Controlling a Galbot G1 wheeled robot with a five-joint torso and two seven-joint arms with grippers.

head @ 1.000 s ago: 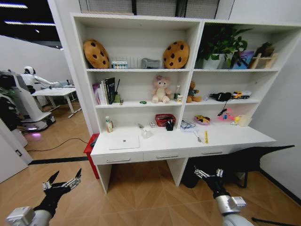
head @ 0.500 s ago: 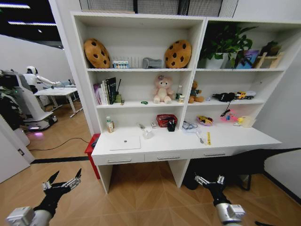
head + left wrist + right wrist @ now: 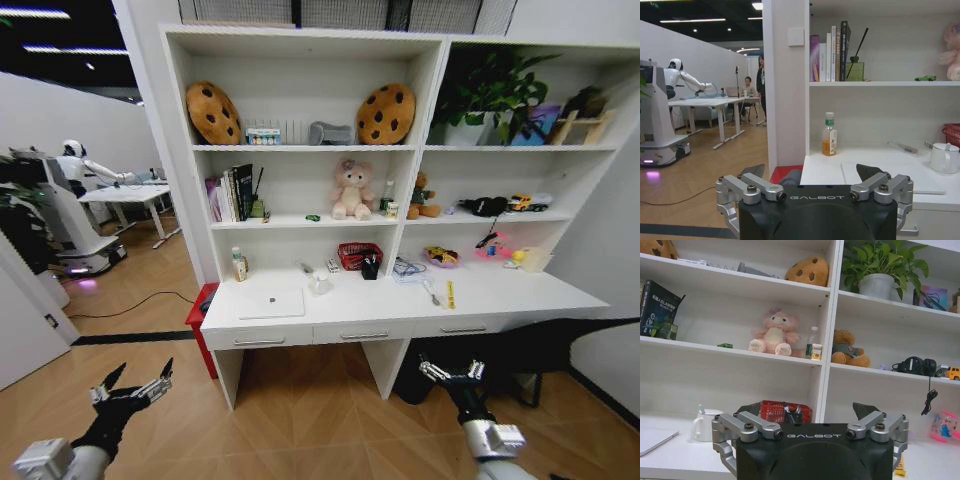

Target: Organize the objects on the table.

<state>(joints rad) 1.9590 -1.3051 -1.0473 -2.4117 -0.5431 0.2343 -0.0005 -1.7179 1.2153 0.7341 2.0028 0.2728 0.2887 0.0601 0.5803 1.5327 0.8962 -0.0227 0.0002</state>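
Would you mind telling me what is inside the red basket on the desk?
The red basket has a black holder with some dark items, possibly pens, standing in front of it in the right wrist view. Anything inside the basket is hidden by its mesh walls and the right hand.

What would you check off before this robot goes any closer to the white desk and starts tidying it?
1. Left gripper empty and open: ok, above desk height, holding nothing.
2. Right gripper empty and open: ok, above desk height, short of the drawers.
3. Floor between robot and table: not clear, a black chair stands at the desk's right part in the head view.
4. Laptop located: ok, closed and flat on the desk's left part.
5. Green toy car located: ok, on the shelf above the desk, not on the desk.
6. Pens located: ok, likely the dark items in the black holder by the red basket.
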